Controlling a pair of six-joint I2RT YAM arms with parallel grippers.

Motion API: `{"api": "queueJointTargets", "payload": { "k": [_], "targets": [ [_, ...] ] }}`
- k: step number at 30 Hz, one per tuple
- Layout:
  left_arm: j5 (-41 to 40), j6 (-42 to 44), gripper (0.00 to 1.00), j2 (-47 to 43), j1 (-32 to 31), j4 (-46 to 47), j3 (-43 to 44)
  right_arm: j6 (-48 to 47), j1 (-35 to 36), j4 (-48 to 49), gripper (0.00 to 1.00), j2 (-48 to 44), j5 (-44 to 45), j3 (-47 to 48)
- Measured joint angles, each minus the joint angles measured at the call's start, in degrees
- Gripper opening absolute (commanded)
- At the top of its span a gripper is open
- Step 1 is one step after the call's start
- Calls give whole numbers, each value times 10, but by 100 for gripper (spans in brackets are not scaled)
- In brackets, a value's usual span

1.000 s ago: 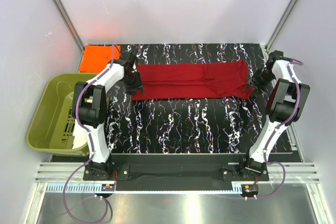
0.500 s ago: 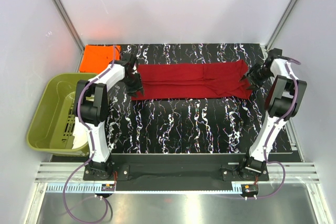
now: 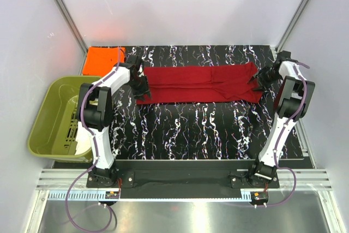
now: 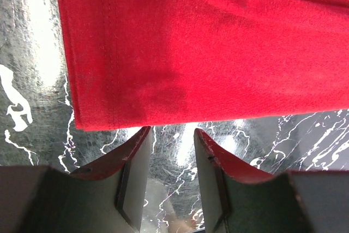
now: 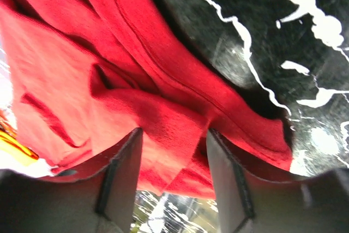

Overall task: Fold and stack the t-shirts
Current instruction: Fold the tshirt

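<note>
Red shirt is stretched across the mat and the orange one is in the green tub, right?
Not quite: the top view shows the orange shirt outside the green tub, beyond its far edge. The red shirt is across the mat.

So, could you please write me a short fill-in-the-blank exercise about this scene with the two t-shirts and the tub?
1. The long folded t-shirt between the left gripper and the right gripper is ____ in colour.
2. The orange t-shirt lies at the far ____ corner, beyond the tub.
3. In the left wrist view, the gap between the left gripper's fingers shows bare ____, not cloth.
Missing words: red; left; table.
</note>
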Motion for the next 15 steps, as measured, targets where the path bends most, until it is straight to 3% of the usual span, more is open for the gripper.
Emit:
{"api": "queueJointTargets", "payload": {
  "k": [6, 10, 11, 15],
  "targets": [
    [1, 0, 42, 0, 0, 0, 0, 10, 0, 13, 48, 5, -6, 10],
    [1, 0, 42, 0, 0, 0, 0, 16, 0, 13, 30, 14, -12, 26],
    [1, 0, 42, 0, 0, 0, 0, 18, 0, 14, 19, 17, -13, 33],
    [1, 0, 42, 0, 0, 0, 0, 24, 0, 13, 1, 26, -22, 58]
  ]
}}
